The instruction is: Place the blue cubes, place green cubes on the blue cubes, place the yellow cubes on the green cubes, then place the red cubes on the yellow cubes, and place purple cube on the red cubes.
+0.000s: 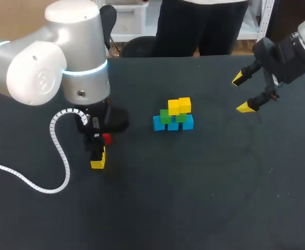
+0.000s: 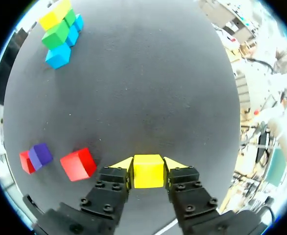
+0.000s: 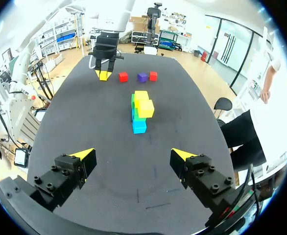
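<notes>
The left jaws are clamping a yellow cube between them, low over the surface, with a red cube lying just beside them. The right jaws are hanging wide apart, the stack well ahead of them. Judging by its unevenly seated top cubes, a hard or off-centre placement is risking toppling them.

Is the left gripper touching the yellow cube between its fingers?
Touching. The left wrist view shows both yellow tips of the left gripper pressed against opposite sides of the yellow cube, with no gap.
</notes>
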You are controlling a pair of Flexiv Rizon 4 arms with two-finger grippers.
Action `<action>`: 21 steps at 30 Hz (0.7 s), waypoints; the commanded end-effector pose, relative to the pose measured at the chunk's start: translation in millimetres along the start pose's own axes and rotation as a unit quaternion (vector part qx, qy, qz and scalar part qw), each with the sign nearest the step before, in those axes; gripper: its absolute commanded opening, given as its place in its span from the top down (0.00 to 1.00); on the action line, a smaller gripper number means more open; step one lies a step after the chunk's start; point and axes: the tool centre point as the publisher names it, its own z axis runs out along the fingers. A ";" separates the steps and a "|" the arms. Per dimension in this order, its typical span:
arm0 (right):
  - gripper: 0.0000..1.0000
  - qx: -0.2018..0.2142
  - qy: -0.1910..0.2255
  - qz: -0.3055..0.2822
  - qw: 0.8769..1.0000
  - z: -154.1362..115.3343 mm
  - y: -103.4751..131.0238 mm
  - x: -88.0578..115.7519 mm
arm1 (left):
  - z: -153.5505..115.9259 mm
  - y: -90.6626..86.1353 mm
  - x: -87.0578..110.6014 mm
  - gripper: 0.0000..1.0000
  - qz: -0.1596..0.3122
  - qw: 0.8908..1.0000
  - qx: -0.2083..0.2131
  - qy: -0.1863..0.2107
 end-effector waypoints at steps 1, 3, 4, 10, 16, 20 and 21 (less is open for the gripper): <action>0.00 0.001 -0.001 0.000 1.000 -0.3 1.0 0.3 | -8.9 8.9 -6.5 1.00 -0.027 1.000 0.007 -0.002; 0.00 0.001 -0.001 0.000 1.000 -0.3 1.0 0.3 | -14.0 12.2 -7.6 1.00 -0.036 0.999 0.002 -0.009; 0.00 0.001 -0.001 0.000 1.000 -0.3 1.0 0.3 | -16.0 13.7 -8.8 1.00 -0.047 0.999 0.003 -0.006; 0.00 0.001 -0.001 0.000 1.000 -0.3 1.0 0.3 | -31.2 22.5 -20.2 1.00 -0.069 0.998 -0.008 -0.011; 0.00 0.001 -0.001 0.000 1.000 -0.3 1.0 0.3 | -50.6 27.9 -37.0 1.00 -0.077 0.997 -0.028 -0.002; 0.00 0.001 -0.001 0.000 1.000 -0.3 1.0 0.3 | -59.7 35.2 -42.1 1.00 -0.085 0.996 -0.038 0.000; 0.00 0.001 -0.001 0.000 1.000 -0.3 1.0 0.3 | -60.6 37.4 -43.3 1.00 -0.095 0.995 -0.033 0.004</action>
